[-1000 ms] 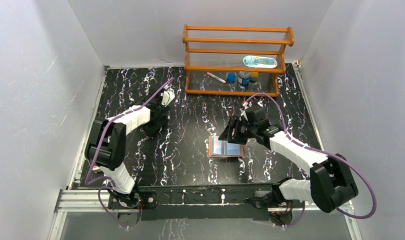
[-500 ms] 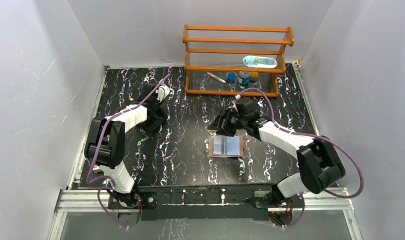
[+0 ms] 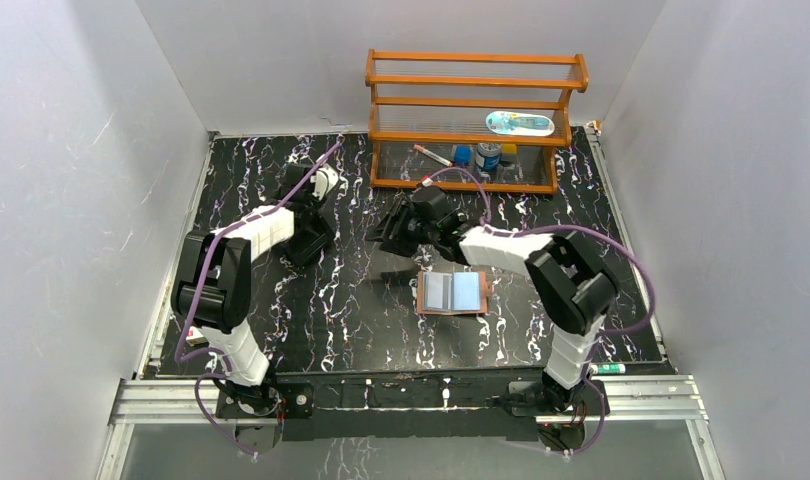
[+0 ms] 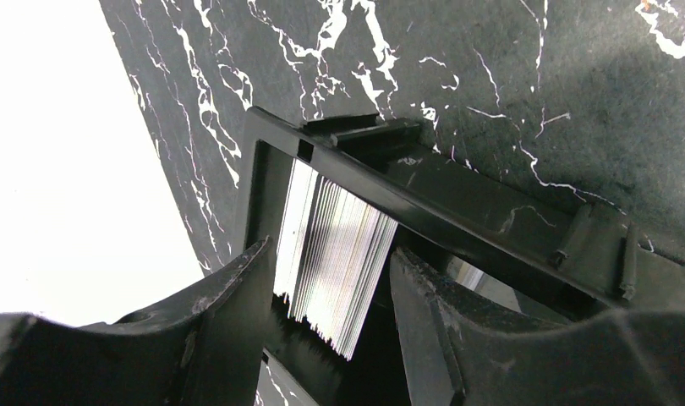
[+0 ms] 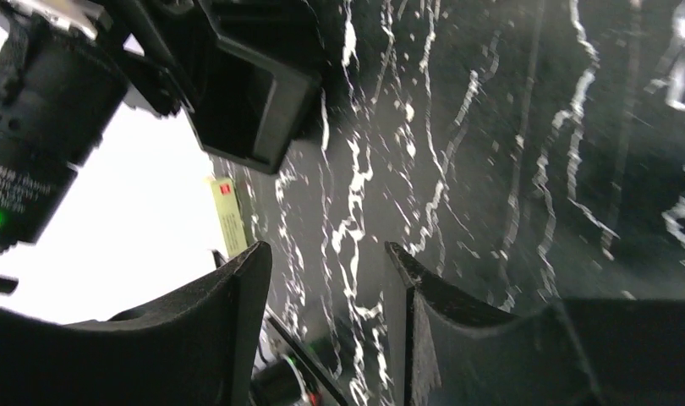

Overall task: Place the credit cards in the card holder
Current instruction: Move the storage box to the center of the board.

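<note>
Overhead, the left gripper (image 3: 306, 240) hides the tray (image 4: 339, 148) holding the credit cards (image 4: 335, 245).

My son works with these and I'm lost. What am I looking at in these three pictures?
Two robot arms bolted to a black marbled table. One picture looks down from above; the other two come from cameras on each wrist. The left arm has its jaws either side of a stack of credit cards in a black tray; whether they pinch is unclear. The right arm has open, empty jaws. The open brown card holder lies in the middle, a wooden rack behind.
</note>
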{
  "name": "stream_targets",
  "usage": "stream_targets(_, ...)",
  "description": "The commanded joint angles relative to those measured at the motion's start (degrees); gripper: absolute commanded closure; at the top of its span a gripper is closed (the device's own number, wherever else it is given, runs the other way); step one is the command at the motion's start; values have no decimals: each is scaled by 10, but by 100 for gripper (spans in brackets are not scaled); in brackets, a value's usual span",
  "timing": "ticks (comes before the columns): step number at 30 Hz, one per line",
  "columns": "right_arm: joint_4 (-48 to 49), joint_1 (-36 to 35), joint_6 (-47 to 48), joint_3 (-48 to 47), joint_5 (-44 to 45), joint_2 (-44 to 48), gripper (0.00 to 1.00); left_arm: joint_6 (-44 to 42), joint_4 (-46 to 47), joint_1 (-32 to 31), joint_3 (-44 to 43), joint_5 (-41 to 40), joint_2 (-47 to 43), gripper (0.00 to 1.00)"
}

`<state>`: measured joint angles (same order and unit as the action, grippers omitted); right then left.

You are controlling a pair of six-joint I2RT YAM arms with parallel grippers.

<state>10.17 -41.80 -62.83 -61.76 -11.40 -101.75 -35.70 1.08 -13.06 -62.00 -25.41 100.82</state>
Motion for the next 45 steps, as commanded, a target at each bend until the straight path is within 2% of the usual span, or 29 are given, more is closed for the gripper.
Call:
stream_targets(1, 115, -22, -86, -48, 55, -56, 42, 5, 4, 7, -23, 1, -6, 50)
stream_targets(11, 130, -77, -108, -189, 114, -196, 43, 4, 3, 16, -20, 11, -6, 50)
stream_targets(23, 47, -99, -145, -333, 144, -312, 43, 6, -3, 19, -20, 16, -11, 50)
stream_targets(35, -99, -131, -133, -416, 237, -327, 44, 4, -6, 20, -24, 17, -8, 52)
stream_targets(45, -150, -136, -140, -438, 270, -335, 39, -8, 7, 25, -26, -1, -6, 56)
